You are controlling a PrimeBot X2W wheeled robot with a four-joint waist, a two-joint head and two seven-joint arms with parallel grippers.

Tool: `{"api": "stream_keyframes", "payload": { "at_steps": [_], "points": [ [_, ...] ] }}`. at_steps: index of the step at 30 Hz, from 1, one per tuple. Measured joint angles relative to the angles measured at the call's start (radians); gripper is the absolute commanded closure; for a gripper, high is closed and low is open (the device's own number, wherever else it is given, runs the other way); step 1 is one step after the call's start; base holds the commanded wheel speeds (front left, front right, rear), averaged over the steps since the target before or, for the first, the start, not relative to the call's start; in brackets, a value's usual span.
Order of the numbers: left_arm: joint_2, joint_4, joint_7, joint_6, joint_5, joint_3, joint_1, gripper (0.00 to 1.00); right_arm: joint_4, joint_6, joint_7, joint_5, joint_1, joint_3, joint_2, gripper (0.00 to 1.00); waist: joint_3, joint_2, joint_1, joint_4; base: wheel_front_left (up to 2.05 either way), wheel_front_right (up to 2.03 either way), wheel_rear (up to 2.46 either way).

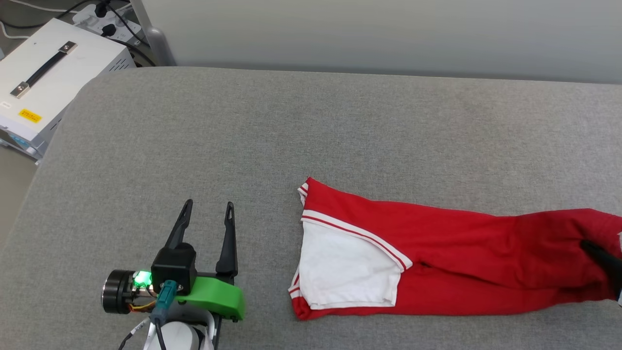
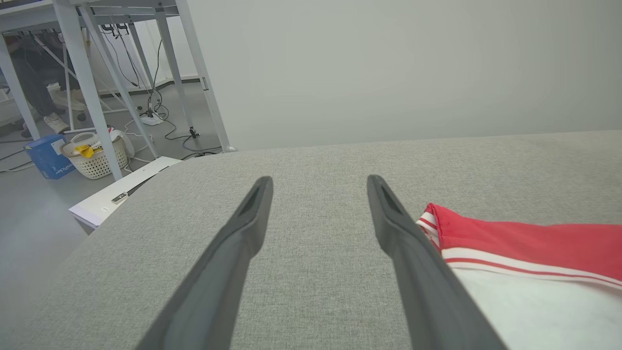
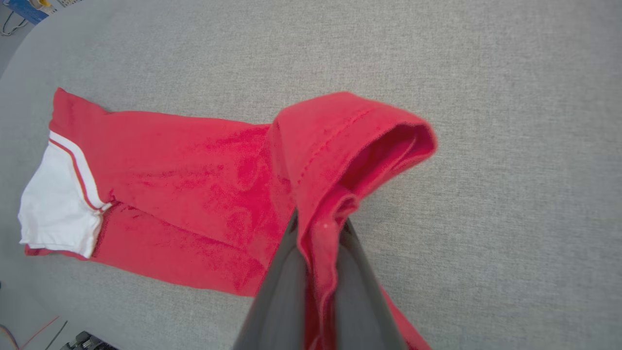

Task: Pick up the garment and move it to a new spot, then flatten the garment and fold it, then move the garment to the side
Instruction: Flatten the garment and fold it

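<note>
Red garment (image 1: 437,253) lies at the right of the grey tabletop (image 1: 194,121) in the head view. Its long axis runs left to right, with the white sleeve (image 1: 350,272) end toward the left tool (image 1: 209,203), whose fingers stand apart. At the right edge, the right tool (image 1: 590,248) is on the red cloth. A white case (image 1: 53,78) bears a yellow label (image 1: 30,115), too small to read.

Left wrist view: the left tool (image 2: 319,180) is spread over the tabletop (image 2: 311,272), the garment (image 2: 510,233) just beside it. A white basket (image 2: 95,163) holds something yellow.

Right wrist view: the right tool (image 3: 320,221) is clamped on a raised fold of the garment (image 3: 194,194).
</note>
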Motion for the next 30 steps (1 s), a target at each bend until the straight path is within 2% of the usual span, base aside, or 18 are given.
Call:
{"api": "stream_keyframes", "payload": {
  "at_steps": [6,12,20,30],
  "points": [
    [-0.014,0.002,0.0,-0.018,0.025,0.017,0.003,0.0,-0.16,0.0,0.076,-0.042,-0.015,0.048,0.057,1.0,0.002,0.0,0.0,0.004,0.0,0.0,0.0],
    [-0.035,0.002,0.0,-0.036,0.037,0.031,0.002,0.0,-0.205,0.0,0.141,-0.126,-0.115,0.152,0.158,1.0,0.022,0.0,0.0,0.015,0.0,0.0,0.0],
    [-0.047,0.002,0.0,-0.052,0.05,0.049,-0.004,0.0,-0.136,0.0,0.158,-0.225,-0.309,0.358,0.269,1.0,0.058,0.0,0.0,0.035,0.0,0.0,0.0],
    [-0.07,0.004,0.0,-0.066,0.061,0.058,-0.025,0.0,0.021,0.0,0.123,-0.261,-0.505,0.588,0.392,1.0,0.094,-0.0001,0.0,0.055,0.0,0.0,0.0]
  ]
}}
